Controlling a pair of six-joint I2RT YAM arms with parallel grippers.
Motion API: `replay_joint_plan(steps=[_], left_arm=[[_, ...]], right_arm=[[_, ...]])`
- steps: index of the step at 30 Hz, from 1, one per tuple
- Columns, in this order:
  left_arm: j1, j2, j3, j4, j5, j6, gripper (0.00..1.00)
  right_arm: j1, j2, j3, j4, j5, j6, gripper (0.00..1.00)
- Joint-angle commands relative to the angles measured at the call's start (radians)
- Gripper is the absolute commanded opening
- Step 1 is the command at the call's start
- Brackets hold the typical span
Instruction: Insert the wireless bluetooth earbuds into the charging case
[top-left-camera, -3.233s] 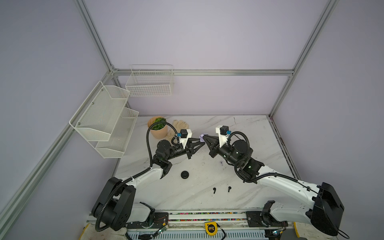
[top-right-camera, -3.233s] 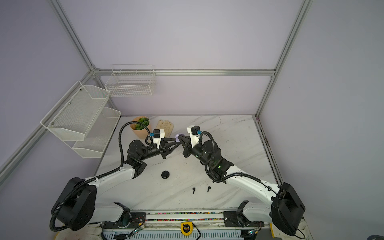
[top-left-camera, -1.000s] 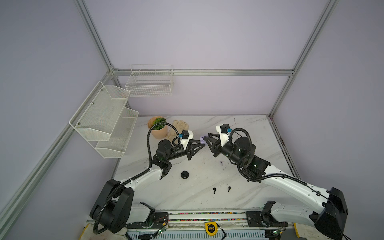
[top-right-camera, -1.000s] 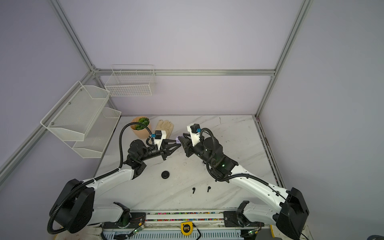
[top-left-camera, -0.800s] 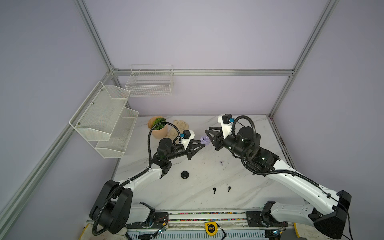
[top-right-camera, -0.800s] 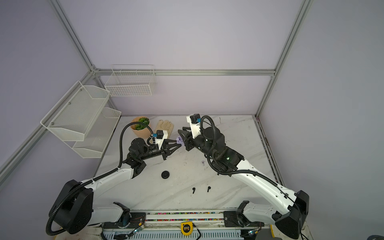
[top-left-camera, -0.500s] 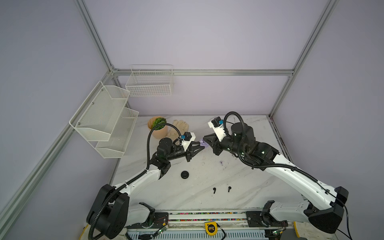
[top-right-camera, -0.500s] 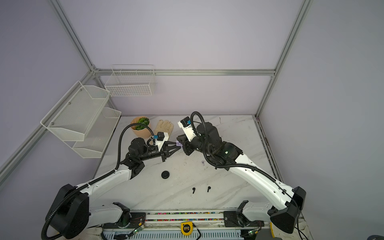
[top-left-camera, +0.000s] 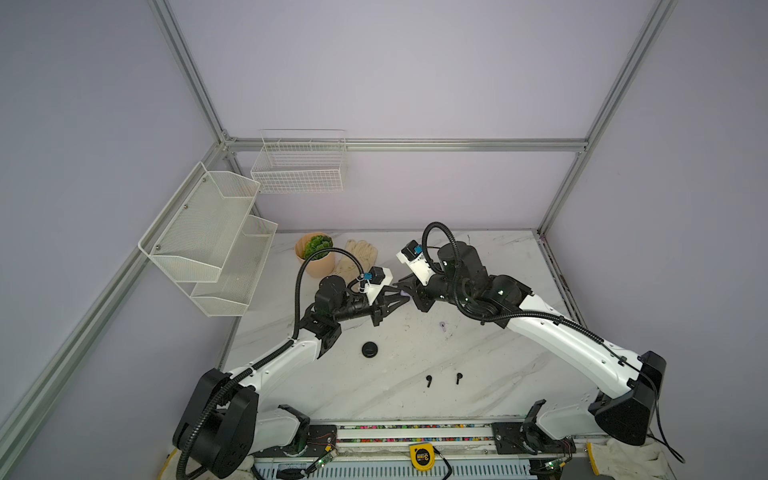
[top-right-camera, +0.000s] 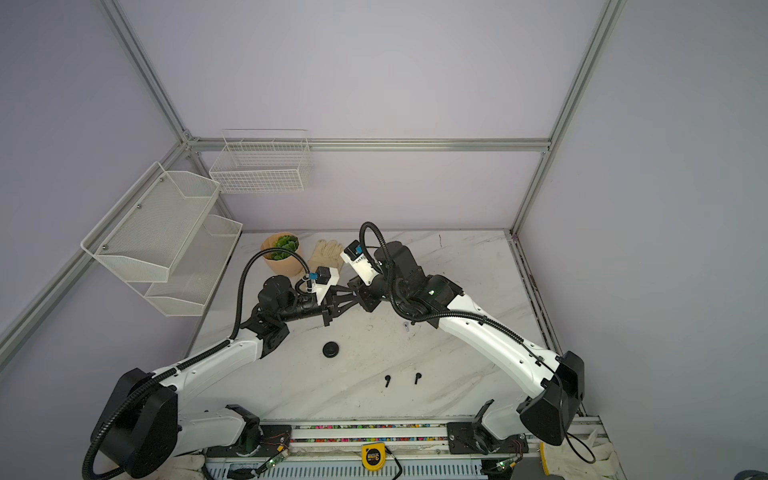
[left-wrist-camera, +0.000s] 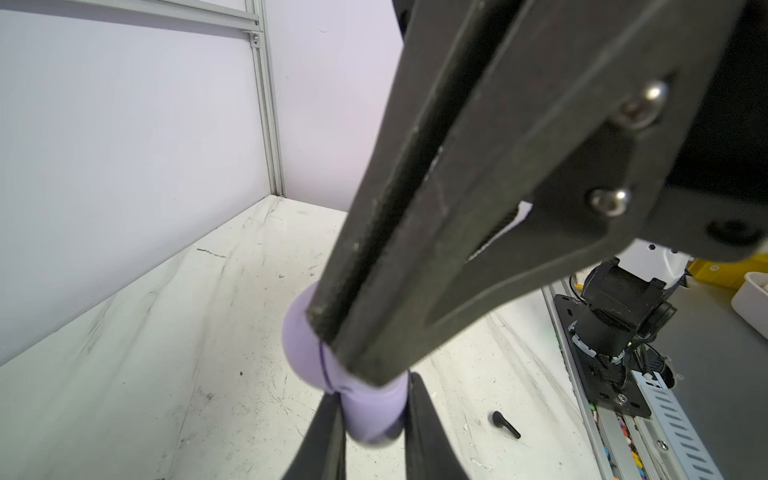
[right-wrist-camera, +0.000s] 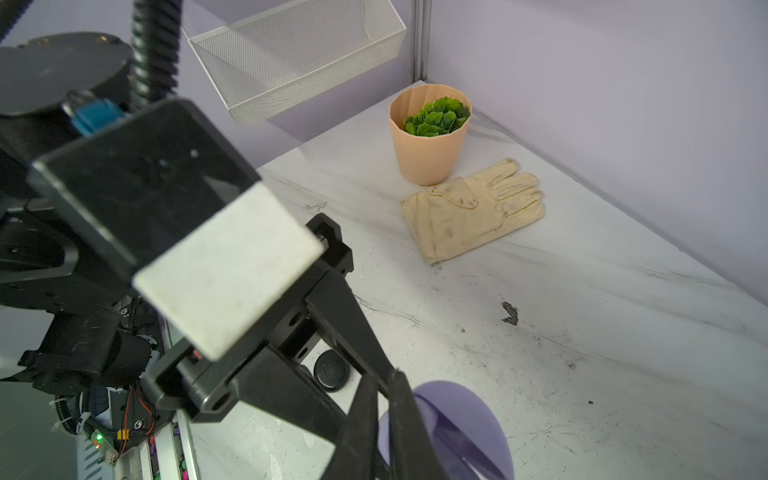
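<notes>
White marble table (top-left-camera: 490, 266) and lilac walls make the scene. Behind the black case (top-left-camera: 369, 349) and raised above the table, the left gripper (left-wrist-camera: 374, 419) is clenched on the lilac charging case (left-wrist-camera: 303, 345). The right gripper (left-wrist-camera: 338, 347) is closed too. It seems to pinch the rim of the same case, though the close view is not clear there. One lilac earbud (top-left-camera: 443, 326) lies on the table to the right of the black case. Two black earbuds (top-left-camera: 428, 380) lie in front of it, also to the right. One second before, the right jaws stood wider and that arm was lower; the left grip is unchanged.
</notes>
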Motion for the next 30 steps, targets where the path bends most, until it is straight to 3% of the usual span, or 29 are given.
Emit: replay_joint_plan(steps=[1, 30], left_arm=[[0.002, -0.034, 0.087, 0.024, 0.014, 0.028, 0.0], [0.002, -0.043, 0.072, 0.04, -0.028, 0.021, 0.0]], right_arm=[[0.0, -0.005, 0.025, -0.018, 0.024, -0.035, 0.11], [-0.001, -0.038, 0.013, -0.089, 0.082, -0.043, 0.06]])
